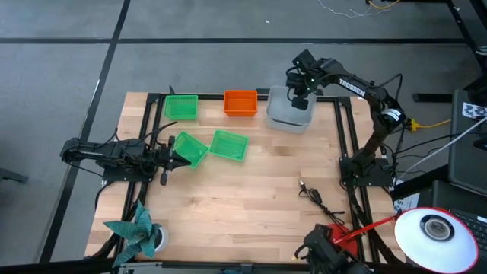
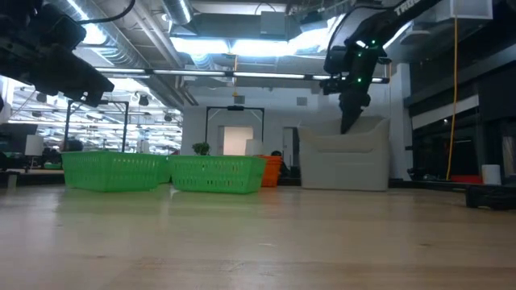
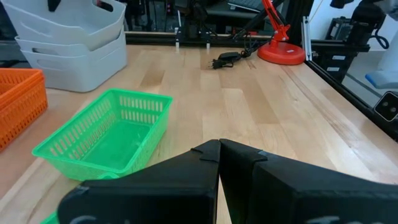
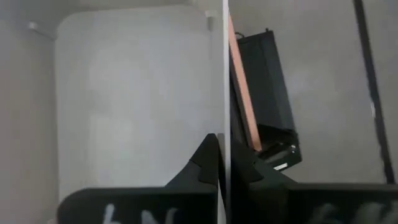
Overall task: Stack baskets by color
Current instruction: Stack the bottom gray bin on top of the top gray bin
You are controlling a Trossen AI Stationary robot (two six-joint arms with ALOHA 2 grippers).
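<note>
Where baskets [image 1: 228, 144] rest, wooden table [image 1: 251, 198].

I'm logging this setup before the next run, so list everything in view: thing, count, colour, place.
Green perforated plastic baskets: three; one at far edge, two mid-table left.
Orange perforated plastic basket stack: one, count within unclear; far edge, middle.
Pale grey translucent basket stack: several nested; far right.
Teal-leaved plant in a white pot: one; near left corner.
Red lamp with white round head: one; near right.
Black cable: one; right of centre.
Left gripper: shut on nothing, above the table near a green basket.
Right gripper: shut on the grey stack's wall.
</note>
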